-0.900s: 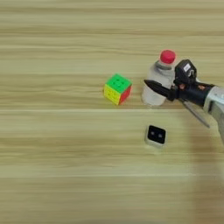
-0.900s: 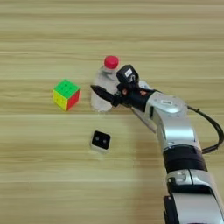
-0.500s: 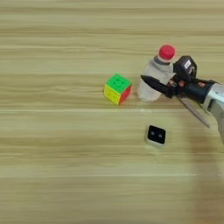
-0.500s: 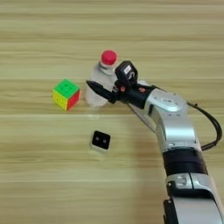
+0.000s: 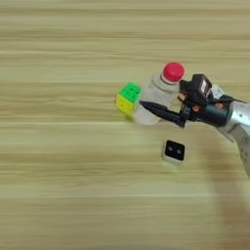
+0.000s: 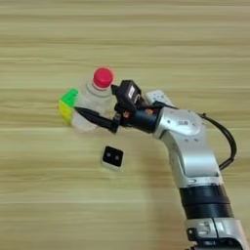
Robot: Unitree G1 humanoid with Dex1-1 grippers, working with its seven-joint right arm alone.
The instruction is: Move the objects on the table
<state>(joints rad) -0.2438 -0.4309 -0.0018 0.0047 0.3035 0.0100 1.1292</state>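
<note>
My right gripper [image 5: 150,100] is shut on the clear plastic bottle [image 6: 92,96] with the red cap [image 5: 173,72]. One black finger [image 5: 161,111] crosses the front of the bottle's lower body; the other is hidden behind it. The bottle leans slightly, cap toward the upper right. The green-yellow puzzle cube [image 5: 127,96] lies right beside the bottle's left side, and the bottle partly covers it. The small white box with a black face [image 5: 174,151] lies on the table [image 5: 58,176] below the gripper, apart from it.
My silver forearm [image 6: 188,146] runs in from the bottom right, with a black cable [image 6: 227,141] looping on its right. Bare wooden table stretches to the left, top and bottom.
The gripper has carried the bottle to the left, from well right of the cube to right against it, so the bottle now overlaps the cube's right side. The small box has not moved.
</note>
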